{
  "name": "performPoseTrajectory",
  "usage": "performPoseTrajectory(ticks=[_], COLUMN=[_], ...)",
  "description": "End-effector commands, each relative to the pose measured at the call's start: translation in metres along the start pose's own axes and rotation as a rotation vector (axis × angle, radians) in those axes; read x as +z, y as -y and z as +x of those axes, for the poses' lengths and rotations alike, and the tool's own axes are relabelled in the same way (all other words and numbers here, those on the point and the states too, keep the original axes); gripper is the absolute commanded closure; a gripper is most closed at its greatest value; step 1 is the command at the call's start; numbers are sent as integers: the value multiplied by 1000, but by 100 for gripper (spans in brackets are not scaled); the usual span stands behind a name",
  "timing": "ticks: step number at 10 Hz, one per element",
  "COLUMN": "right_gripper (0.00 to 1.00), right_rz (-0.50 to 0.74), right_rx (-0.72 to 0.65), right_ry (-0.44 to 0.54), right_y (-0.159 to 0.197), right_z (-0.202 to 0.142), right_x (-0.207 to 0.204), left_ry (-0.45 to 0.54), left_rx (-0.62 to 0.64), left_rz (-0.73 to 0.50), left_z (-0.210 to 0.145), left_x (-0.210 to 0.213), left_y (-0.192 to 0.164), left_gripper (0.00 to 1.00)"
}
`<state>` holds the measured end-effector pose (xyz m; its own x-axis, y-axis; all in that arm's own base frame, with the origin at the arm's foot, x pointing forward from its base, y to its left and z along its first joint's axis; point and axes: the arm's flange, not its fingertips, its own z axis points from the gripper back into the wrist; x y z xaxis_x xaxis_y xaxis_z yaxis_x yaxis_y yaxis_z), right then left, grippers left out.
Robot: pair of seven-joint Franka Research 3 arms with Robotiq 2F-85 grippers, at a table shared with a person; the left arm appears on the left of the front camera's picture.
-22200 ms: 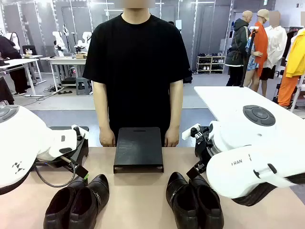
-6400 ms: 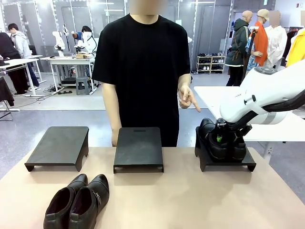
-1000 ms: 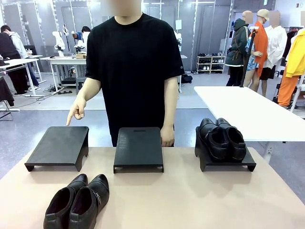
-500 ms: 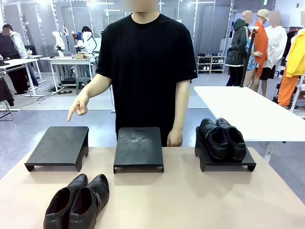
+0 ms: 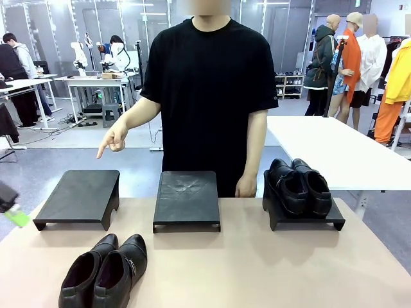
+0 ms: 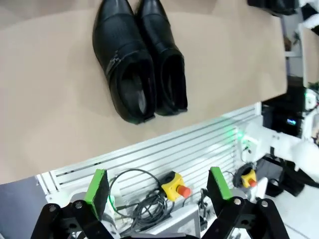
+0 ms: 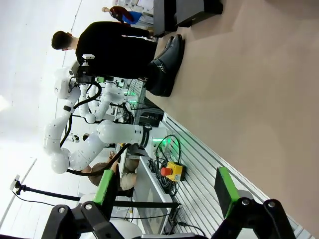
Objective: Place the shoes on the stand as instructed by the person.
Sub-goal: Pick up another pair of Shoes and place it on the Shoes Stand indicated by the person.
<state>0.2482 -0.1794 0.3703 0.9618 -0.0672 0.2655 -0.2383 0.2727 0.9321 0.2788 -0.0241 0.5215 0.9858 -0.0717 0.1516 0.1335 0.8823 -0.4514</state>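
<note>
One pair of glossy black shoes (image 5: 106, 273), with a small metal buckle, lies on the table at the front left, before the empty left stand (image 5: 80, 196). The person's hand (image 5: 114, 140) points a finger down at that stand. The other pair of shoes (image 5: 299, 185) sits on the right stand (image 5: 276, 215). A green-padded fingertip (image 5: 17, 217) of my left gripper shows at the left edge. In the left wrist view my left gripper (image 6: 158, 185) is open and empty, with the buckle shoes (image 6: 139, 59) beyond it. My right gripper (image 7: 165, 191) is open and empty, far from the shoes (image 7: 167, 64).
The middle stand (image 5: 187, 197) is bare, and the person's other hand (image 5: 245, 187) rests beside it. Past the table's near edge run a slotted rail, cables and yellow stop buttons (image 6: 175, 183). A white table (image 5: 334, 151) stands at the back right.
The person has shifted to the right while still pointing at the left stand. A fingertip of my left gripper has come in at the left edge. The shoes have not moved.
</note>
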Motion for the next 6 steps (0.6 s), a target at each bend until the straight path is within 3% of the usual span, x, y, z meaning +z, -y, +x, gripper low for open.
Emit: performPoseTrajectory(ticks=[1,3,6], right_gripper=[0,0,0], right_rz=[6,6,6], right_rx=[6,6,6], right_ry=[1,1,1], right_y=[-4,-4,-4], right_z=[-2,-2,-2], right_x=[0,0,0], left_ry=[-19,-31,57], left_rx=[67,92,126], left_rz=[76,138,207], left_z=[7,6,4], left_x=[-41,-79,-130], left_y=[13,30,48], left_gripper=[0,0,0])
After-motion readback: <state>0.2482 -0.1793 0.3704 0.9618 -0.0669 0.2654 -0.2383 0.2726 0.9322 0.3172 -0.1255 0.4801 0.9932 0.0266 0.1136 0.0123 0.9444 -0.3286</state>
